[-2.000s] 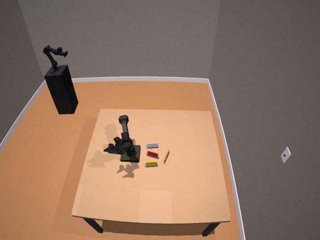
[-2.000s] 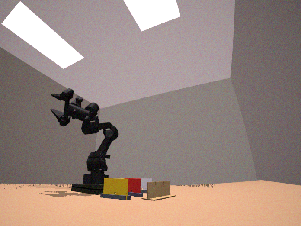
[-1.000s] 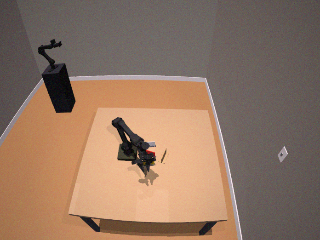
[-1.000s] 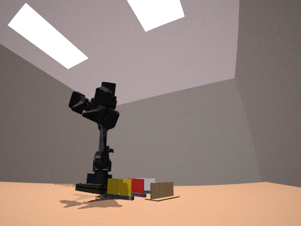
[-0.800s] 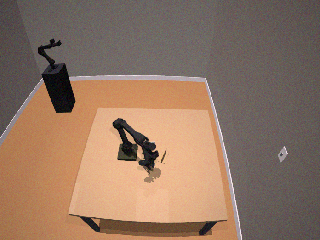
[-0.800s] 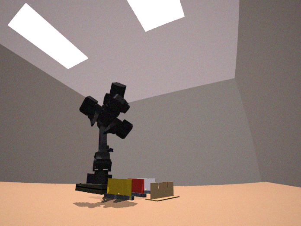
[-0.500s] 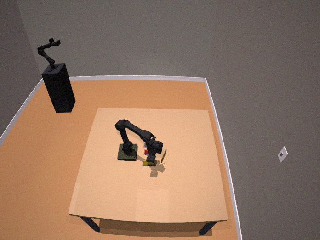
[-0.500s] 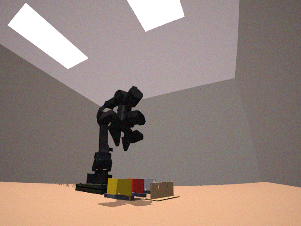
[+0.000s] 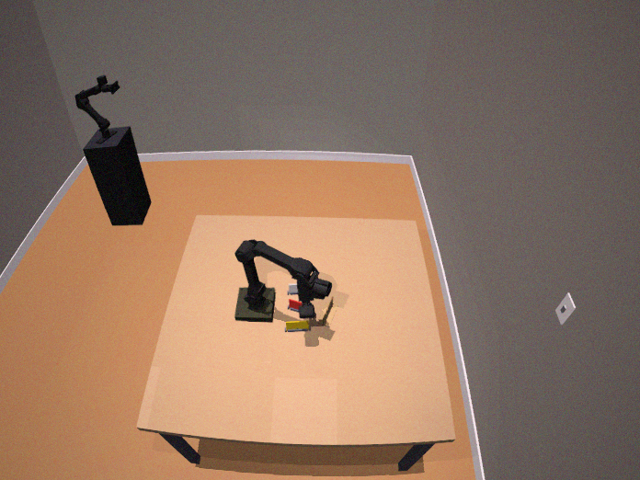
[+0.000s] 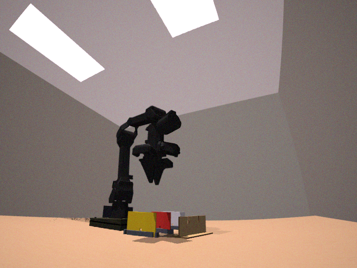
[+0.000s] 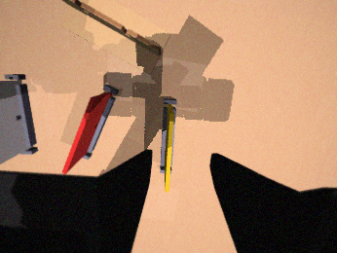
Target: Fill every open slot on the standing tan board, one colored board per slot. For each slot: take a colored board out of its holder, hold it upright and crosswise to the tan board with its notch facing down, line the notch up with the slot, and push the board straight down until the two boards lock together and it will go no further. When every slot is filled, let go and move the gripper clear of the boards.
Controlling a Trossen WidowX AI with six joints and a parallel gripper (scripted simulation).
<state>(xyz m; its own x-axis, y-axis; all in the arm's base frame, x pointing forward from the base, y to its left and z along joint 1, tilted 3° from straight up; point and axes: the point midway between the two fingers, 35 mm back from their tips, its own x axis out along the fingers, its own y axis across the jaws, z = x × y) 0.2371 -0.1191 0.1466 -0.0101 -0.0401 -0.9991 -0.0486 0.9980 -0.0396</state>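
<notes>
Gripper fingers of matte black (image 9: 308, 313) (image 10: 154, 183) (image 11: 181, 155) stand moderately apart with nothing between them, a gap plain at the bottom of the wrist view but nearly hidden in the exterior one. The thin yellow board (image 9: 297, 325) (image 10: 141, 221) (image 11: 168, 146), red board (image 9: 295, 303) (image 10: 163, 220) (image 11: 87, 133) and pale grey board (image 9: 292, 289) (image 10: 175, 219) (image 11: 10, 117) sit in holders, lower centre in the exterior view. There, the upright tan board (image 9: 328, 311) (image 10: 193, 225) (image 11: 119, 28) shows two open slots; the wrist view has it edge-on, upper left.
</notes>
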